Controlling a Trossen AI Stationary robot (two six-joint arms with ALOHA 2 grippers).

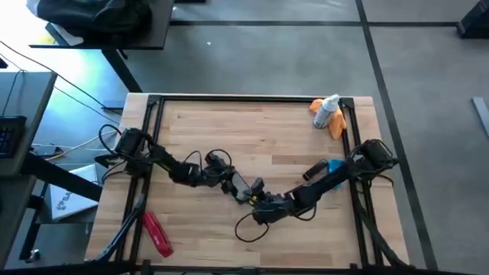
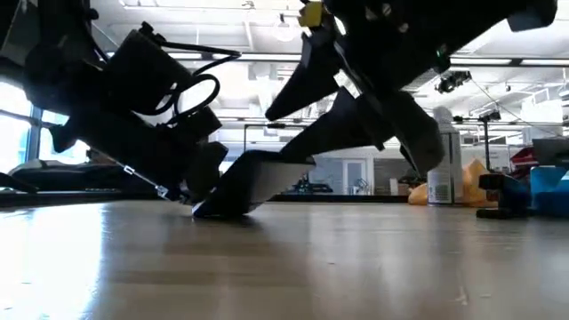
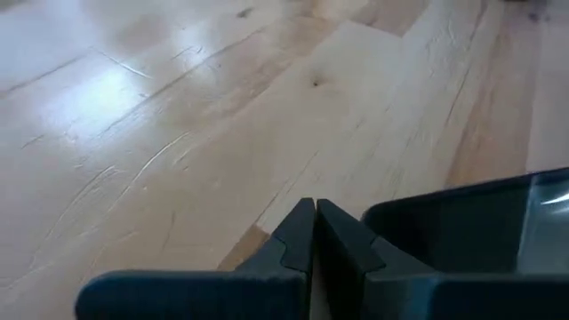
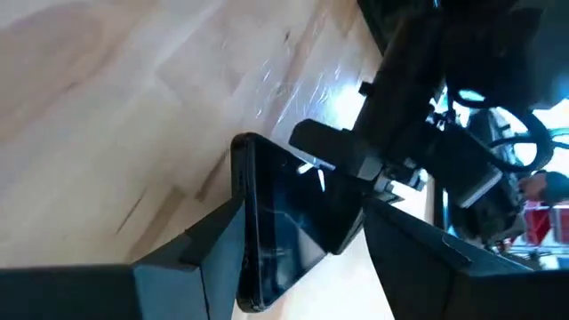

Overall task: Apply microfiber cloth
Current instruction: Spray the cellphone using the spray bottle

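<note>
The orange-yellow microfiber cloth (image 1: 337,124) lies bunched at the table's far right, beside a white spray bottle (image 1: 326,111); no gripper is near it. In the low view the cloth (image 2: 473,182) shows behind the bottle. A black phone (image 1: 240,186) sits mid-table between both grippers, tilted, with one long edge (image 2: 212,212) on the wood. My right gripper (image 4: 302,213) straddles the phone. My left gripper (image 3: 313,227) is shut, right beside the phone (image 3: 462,222). My left gripper meets the phone at one end (image 4: 313,169) with its shut fingertips, coming low and slanting from the table's left. The phone's edge (image 3: 382,218) lies along the outer side of one finger. My right gripper has the phone between its two fingers, one finger (image 4: 209,244) on a long side edge and the other (image 4: 400,249) at the screen side. It comes from above, slanting from the table's right. The phone is tilted, its lower long edge on the table.
A red tool with a handle (image 1: 157,233) lies near the front left corner. A blue object (image 1: 334,166) and a small black one (image 1: 313,170) sit by the right arm. Cables loop on the table by both arms. Bare wood stretches across the far middle.
</note>
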